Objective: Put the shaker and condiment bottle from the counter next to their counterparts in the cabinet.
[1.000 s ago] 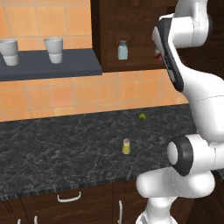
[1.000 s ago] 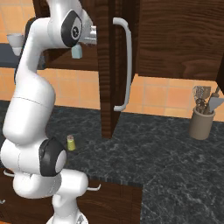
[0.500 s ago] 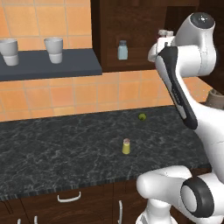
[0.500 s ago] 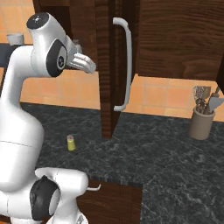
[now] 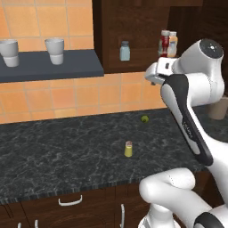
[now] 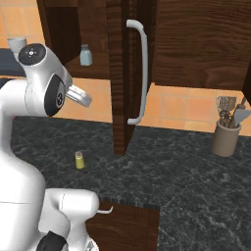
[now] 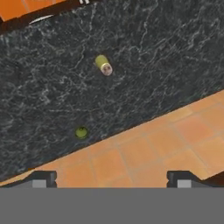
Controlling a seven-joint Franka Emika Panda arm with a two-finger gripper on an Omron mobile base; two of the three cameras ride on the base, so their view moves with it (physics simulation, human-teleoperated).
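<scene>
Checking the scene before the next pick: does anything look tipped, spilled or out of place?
Nothing stands out. The yellow shaker stands upright on the counter, a small green round thing lies near the wall, and the red bottle stands beside the orange-tan bottle in the cabinet. Nothing is spilled.

The small green thing (image 5: 144,119) on the counter (image 5: 53,147) is too tiny to identify (round, nothing more). In the cabinet (image 5: 133,26), the red bottle (image 5: 164,43) and orange-tan bottle (image 5: 173,43) are partly hidden behind the arm. The cabinet's top is cut off by the picture edge.
</scene>
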